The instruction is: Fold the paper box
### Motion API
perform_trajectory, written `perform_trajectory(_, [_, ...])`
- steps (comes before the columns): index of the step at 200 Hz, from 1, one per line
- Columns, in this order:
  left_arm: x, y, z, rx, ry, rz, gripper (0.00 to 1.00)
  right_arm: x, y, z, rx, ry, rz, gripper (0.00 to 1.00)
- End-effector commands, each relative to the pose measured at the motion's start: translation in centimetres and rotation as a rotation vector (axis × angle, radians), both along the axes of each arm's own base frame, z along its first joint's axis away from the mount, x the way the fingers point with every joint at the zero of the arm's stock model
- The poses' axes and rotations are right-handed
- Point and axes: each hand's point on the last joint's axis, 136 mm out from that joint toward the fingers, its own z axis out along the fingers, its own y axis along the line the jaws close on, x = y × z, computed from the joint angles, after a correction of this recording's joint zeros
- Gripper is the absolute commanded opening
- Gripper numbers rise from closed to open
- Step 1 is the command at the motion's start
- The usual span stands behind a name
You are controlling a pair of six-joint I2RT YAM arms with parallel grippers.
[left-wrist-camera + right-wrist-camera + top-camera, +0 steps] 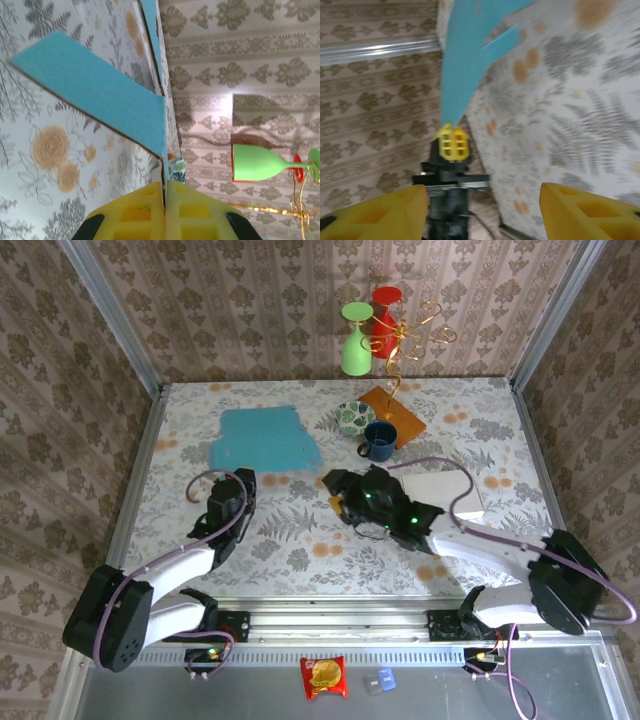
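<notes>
as left fingers (134,214) pinch, paper box (100,95) between

The paper box (262,440) is a turquoise card blank, unfolded and held up above the far left part of the table (300,540). Its outline is notched into flaps, and its near edge is pinched in the left gripper (164,200).

Left of mug (379,440) and saucer (354,418), not touching, is paper box (262,440).
</notes>
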Motion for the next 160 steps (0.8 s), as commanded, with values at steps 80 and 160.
perform_trajectory(80, [-2.2, -1.5, 4.0, -0.048, -0.117, 0.042, 0.0, 5.5, 7.7, 0.5, 0.173, -0.028, -0.064, 0.54])
perform_trajectory(160, [-3.2, -2.1, 4.2, -0.06, -0.113, 0.004, 0.0, 7.0, 8.6, 1.4, 0.204, -0.05, -0.077, 0.16])
